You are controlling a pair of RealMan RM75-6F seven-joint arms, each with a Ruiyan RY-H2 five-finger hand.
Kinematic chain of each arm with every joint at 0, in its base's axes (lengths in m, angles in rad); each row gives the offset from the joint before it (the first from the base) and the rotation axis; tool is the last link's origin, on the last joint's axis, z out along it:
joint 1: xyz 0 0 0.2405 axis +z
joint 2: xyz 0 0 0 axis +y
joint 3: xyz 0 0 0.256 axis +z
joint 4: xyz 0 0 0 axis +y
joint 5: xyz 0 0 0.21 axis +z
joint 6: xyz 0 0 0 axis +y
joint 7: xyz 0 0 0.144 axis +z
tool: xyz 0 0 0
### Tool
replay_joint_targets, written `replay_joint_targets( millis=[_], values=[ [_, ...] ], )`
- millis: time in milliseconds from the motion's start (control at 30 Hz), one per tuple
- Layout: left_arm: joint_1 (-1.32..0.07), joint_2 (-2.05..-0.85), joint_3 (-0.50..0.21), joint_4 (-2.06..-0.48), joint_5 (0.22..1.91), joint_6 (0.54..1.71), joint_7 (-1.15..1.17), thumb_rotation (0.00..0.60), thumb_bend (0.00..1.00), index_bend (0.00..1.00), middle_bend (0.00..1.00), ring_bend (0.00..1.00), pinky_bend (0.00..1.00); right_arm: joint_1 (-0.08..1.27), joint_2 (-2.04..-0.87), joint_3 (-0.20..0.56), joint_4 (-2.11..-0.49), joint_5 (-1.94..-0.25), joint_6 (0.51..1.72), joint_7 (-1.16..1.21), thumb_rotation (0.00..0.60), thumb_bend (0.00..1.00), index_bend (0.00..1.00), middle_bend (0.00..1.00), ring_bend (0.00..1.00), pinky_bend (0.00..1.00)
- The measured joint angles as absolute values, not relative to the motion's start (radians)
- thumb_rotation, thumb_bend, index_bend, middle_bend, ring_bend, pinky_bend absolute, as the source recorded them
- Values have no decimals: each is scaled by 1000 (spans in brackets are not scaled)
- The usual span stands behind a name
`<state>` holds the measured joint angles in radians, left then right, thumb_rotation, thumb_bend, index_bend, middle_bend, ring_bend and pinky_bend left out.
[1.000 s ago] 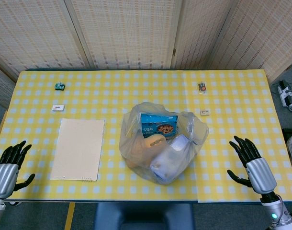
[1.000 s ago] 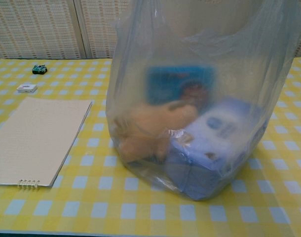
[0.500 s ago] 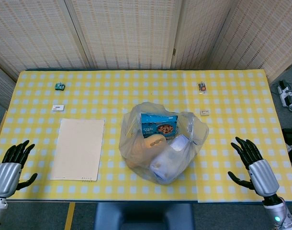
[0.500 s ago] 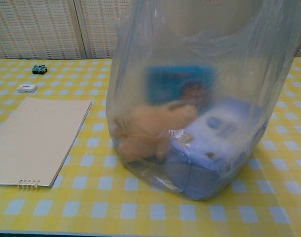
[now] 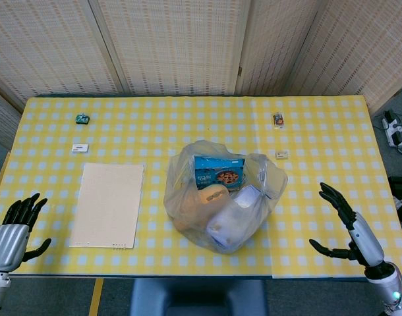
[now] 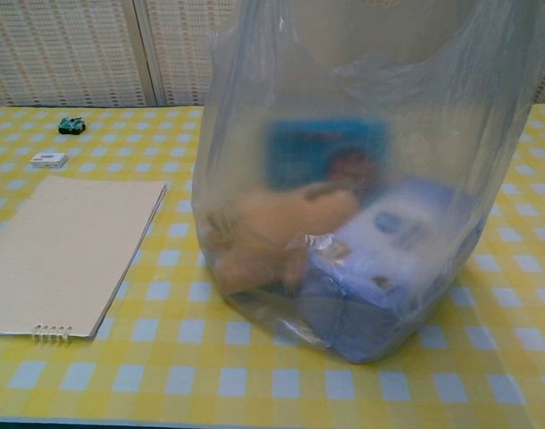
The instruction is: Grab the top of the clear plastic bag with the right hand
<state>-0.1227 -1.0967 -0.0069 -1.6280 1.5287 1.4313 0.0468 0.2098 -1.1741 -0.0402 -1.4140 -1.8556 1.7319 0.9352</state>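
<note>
The clear plastic bag (image 5: 224, 197) stands open-topped at the middle of the yellow checked table (image 5: 319, 138), holding a blue snack packet, a tan item and a white-and-blue box. In the chest view the bag (image 6: 362, 179) fills most of the frame. My right hand (image 5: 349, 227) hovers at the table's front right corner, fingers spread, thumb apart, holding nothing, well to the right of the bag. At the front left corner my left hand (image 5: 13, 230) is open and empty. Neither hand shows in the chest view.
A beige spiral notebook (image 5: 109, 204) lies left of the bag. Small items sit further back: a green one (image 5: 82, 118), a white one (image 5: 80, 148), a dark one (image 5: 278, 120) and another white one (image 5: 282, 154). A cable plug lies on the floor at the right.
My right hand has turned on its edge and shifted slightly right and toward the front edge. The left hand stayed at the same height. The bag has not moved.
</note>
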Motion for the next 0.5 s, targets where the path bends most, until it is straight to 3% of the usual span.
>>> replay_joint_targets(
  millis=[200, 500],
  values=[
    [-124, -1091, -7, -1625, 1530, 1432, 33, 600, 311, 43, 23, 0, 0, 297, -1113, -52, -1460, -1892, 1718, 1215, 600, 296, 0, 0, 69, 0],
    [-116, -1082, -7, -1626, 1538, 1451, 17, 600, 310, 43, 23, 0, 0, 411, -1071, -67, -1512, -1909, 1662, 1453, 600, 296, 0, 0, 94, 0]
  ],
)
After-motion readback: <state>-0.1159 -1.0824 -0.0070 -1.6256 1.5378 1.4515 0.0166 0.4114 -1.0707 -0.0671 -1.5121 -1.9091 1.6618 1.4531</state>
